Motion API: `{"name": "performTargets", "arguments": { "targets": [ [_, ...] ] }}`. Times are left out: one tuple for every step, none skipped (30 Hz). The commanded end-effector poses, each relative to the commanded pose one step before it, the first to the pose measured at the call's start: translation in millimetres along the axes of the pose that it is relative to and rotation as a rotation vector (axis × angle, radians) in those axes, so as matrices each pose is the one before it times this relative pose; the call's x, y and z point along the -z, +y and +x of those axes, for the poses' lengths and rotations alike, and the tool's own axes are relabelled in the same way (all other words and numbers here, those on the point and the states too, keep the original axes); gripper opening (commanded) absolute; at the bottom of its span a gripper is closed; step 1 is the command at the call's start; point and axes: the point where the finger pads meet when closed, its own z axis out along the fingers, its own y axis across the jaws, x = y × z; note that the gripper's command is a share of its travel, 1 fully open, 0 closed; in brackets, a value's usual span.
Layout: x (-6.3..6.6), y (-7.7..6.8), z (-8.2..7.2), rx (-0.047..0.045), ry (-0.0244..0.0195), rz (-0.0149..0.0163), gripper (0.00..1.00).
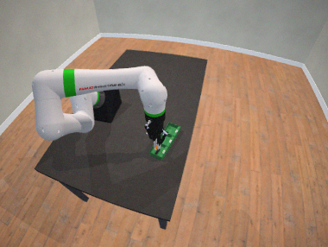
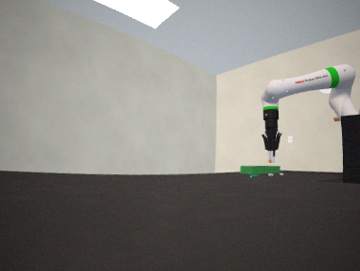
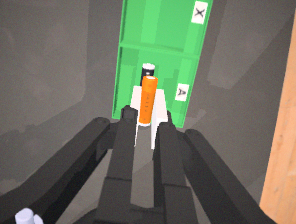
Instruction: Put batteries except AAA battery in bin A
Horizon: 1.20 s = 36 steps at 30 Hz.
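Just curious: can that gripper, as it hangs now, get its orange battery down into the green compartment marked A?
Probably yes: the gripper holds the orange battery directly above compartment A, nothing between.
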Motion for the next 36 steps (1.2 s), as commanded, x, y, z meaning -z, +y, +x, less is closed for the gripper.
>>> {"name": "performTargets", "arguments": {
  "targets": [
    [0.18, 0.16, 0.35, 0.00007, 0.0003, -0.00019, 0.05],
    [0.0, 0.0, 0.0, 0.0, 0.0, 0.0, 0.05],
    [0.0, -0.2, 0.45, 0.0, 0.0, 0.0, 0.05],
    [0.0, -0.2, 0.44, 0.0, 0.0, 0.0, 0.05],
    [0.0, -0.2, 0.43, 0.0, 0.0, 0.0, 0.05],
    [0.0, -0.19, 0.4, 0.0, 0.0, 0.0, 0.05],
    [0.0, -0.17, 0.37, 0.0, 0.0, 0.0, 0.05],
    [0.0, -0.15, 0.33, 0.0, 0.0, 0.0, 0.05],
    [0.0, -0.14, 0.3, 0.0, 0.0, 0.0, 0.05],
    [0.0, -0.12, 0.26, 0.0, 0.0, 0.0, 0.05],
    [-2.0, 0.0, 0.0, 0.0, 0.0, 0.0, 0.05],
    [-2.0, 0.0, 0.0, 0.0, 0.0, 0.0, 0.05],
    [-2.0, 0.0, 0.0, 0.0, 0.0, 0.0, 0.05],
    [-2.0, 0.0, 0.0, 0.0, 0.0, 0.0, 0.05],
    [-2.0, 0.0, 0.0, 0.0, 0.0, 0.0, 0.05],
    [-2.0, 0.0, 0.0, 0.0, 0.0, 0.0, 0.05],
    [-2.0, 0.0, 0.0, 0.0, 0.0, 0.0, 0.05],
    [0.0, 0.0, 0.0, 0.0, 0.0, 0.0, 0.05],
    [0.0, 0.0, 0.0, 0.0, 0.0, 0.0, 0.05],
    [-2.0, 0.0, 0.0, 0.0, 0.0, 0.0, 0.05],
    [-2.0, 0.0, 0.0, 0.0, 0.0, 0.0, 0.05],
    [-2.0, 0.0, 0.0, 0.0, 0.0, 0.0, 0.05],
    [-2.0, 0.0, 0.0, 0.0, 0.0, 0.0, 0.05],
    [-2.0, 0.0, 0.0, 0.0, 0.0, 0.0, 0.05],
    [-2.0, 0.0, 0.0, 0.0, 0.0, 0.0, 0.05],
    [-2.0, 0.0, 0.0, 0.0, 0.0, 0.0, 0.05],
    [-2.0, 0.0, 0.0, 0.0, 0.0, 0.0, 0.05],
    [-0.18, -0.05, 0.14, 0.0, 0.0, 0.0, 0.05],
    [0.0, -0.05, 0.14, 0.0, 0.0, 0.0, 0.05],
    [0.0, -0.05, 0.13, 0.0, 0.0, 0.0, 0.05],
    [0.0, -0.05, 0.12, 0.0, 0.0, 0.0, 0.05],
    [0.0, -0.05, 0.11, 0.0, 0.0, 0.0, 0.05],
    [0.0, -0.05, 0.1, 0.0, 0.0, 0.0, 0.05],
    [0.0, -0.04, 0.09, 0.0, 0.0, 0.0, 0.05],
    [0.0, 0.0, 0.0, 0.0, 0.0, 0.0, 0.05],
    [0.0, 0.0, 0.0, 0.0, 0.0, 0.0, 0.05]
  ]
}}
